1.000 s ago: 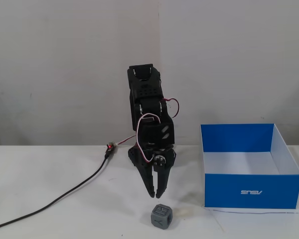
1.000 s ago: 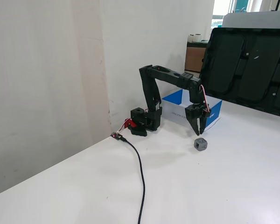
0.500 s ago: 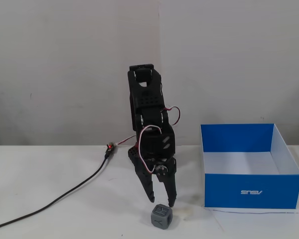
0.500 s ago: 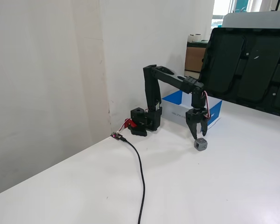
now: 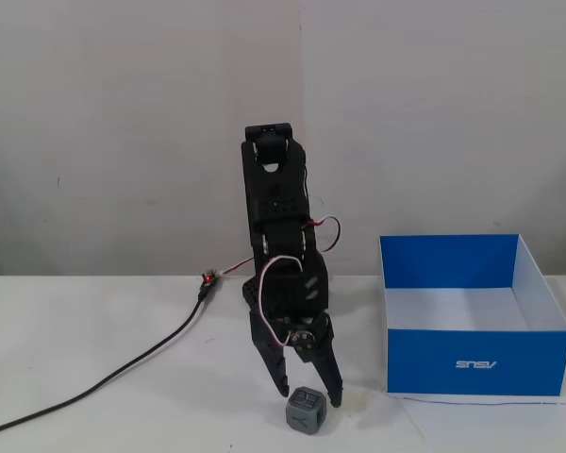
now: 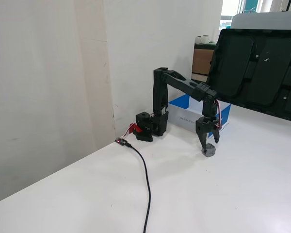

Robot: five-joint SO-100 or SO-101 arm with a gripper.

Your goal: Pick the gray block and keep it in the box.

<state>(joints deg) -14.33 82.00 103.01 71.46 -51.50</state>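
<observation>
Low blue cardboard box (image 5: pixel 472 363) with white inside holding nothing visible, black claw (image 5: pixel 308 394) spread apart, tips straddling small dark-gray rounded cube (image 5: pixel 304 411) on white counter (image 5: pixel 123 406).

The block (image 5: pixel 305 412) is seen as matt gray plastic with recessed patterns. The box (image 5: pixel 472 363) appears to be smooth blue cardboard, white inside. The claw (image 5: pixel 308 394) and arm (image 5: pixel 278 236) are formed of matt black plastic. The counter (image 5: pixel 94 377) is finished smooth and white, faintly glossy. The cable (image 5: pixel 123 371) is sheathed in black rubbery plastic.
</observation>
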